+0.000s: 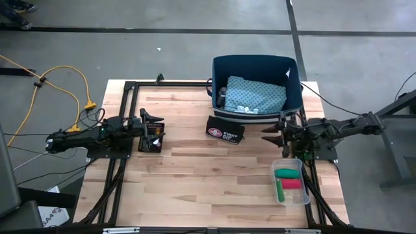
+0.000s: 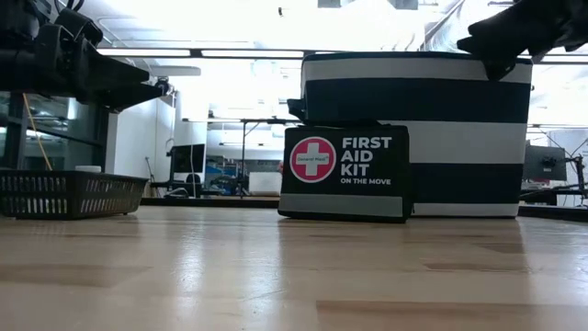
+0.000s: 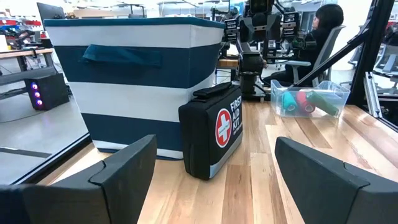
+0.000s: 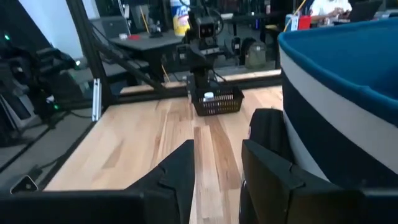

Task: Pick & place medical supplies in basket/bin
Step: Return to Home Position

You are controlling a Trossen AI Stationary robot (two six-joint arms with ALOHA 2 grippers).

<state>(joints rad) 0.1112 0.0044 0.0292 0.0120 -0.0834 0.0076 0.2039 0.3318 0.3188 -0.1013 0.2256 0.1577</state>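
At upper centre, the teal cloth (image 1: 257, 94) lay inside the blue bin (image 1: 253, 59); left hand (image 1: 156, 127) and right hand (image 1: 263, 134) hung released.

Seen from above, the bin (image 1: 294, 88) stands at the upper centre-right of the frame, at the upper edge of the tabletop (image 1: 195, 182), with folded cloths (image 1: 257, 94) lying inside it. The first aid kit (image 1: 225, 130) stands just below the bin's lower left corner, just beside its wall. A small basket (image 1: 151, 148) sits at middle left, with the left tool (image 1: 149, 119) over its upper part. A tray (image 1: 273, 179) lies at the lower right, near the tabletop's right edge, with rolls (image 1: 290, 184) in it. The right tool (image 1: 268, 134) hangs between bin and tray.
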